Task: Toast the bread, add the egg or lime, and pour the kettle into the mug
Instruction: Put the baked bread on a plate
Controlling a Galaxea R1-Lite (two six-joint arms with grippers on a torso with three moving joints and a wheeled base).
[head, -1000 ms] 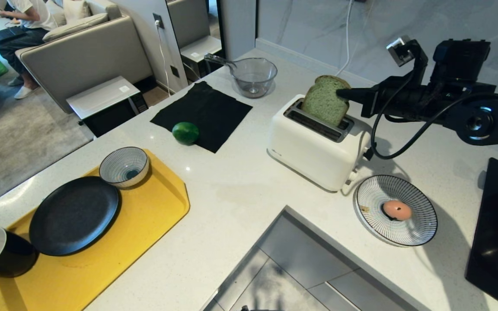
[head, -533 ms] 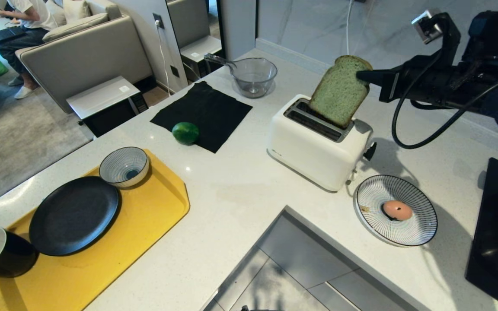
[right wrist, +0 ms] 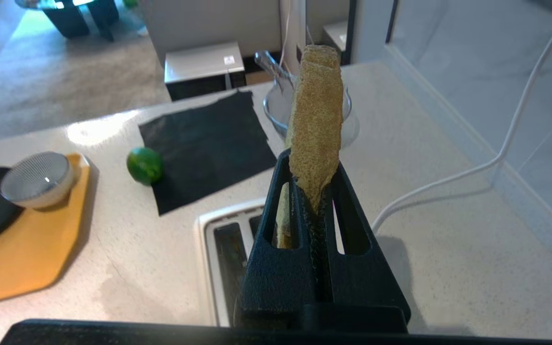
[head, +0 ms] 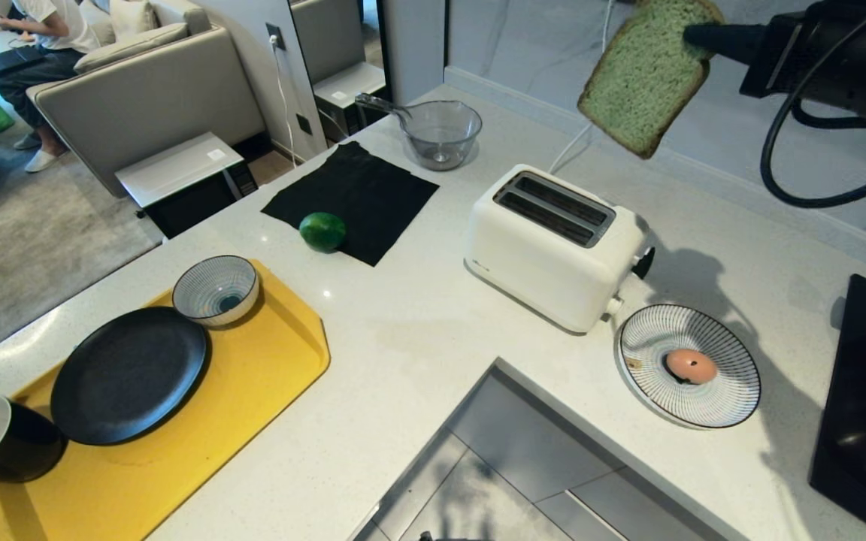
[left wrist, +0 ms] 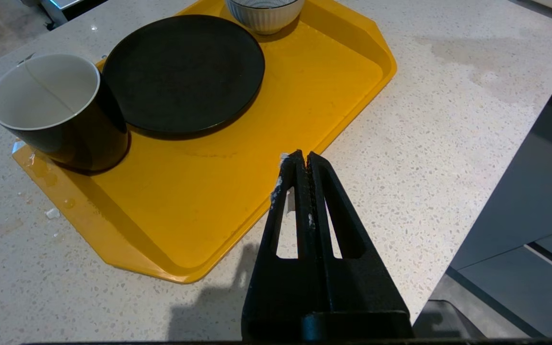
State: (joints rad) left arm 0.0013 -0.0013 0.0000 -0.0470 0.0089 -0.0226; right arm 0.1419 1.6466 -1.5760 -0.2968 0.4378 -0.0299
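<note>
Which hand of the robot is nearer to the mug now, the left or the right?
Left. The left hand hangs shut above the yellow tray's edge, close to the mug. The right hand is far across the counter, above the toaster, holding the bread.

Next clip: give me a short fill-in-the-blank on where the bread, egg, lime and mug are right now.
1. The right pincer holds the bread in the air above the ____.
2. The egg lies on a striped ____.
3. The lime sits at the edge of a black ____.
4. The mug stands on the yellow ____, beside the black plate.

Missing words: toaster; plate; cloth; tray
</note>
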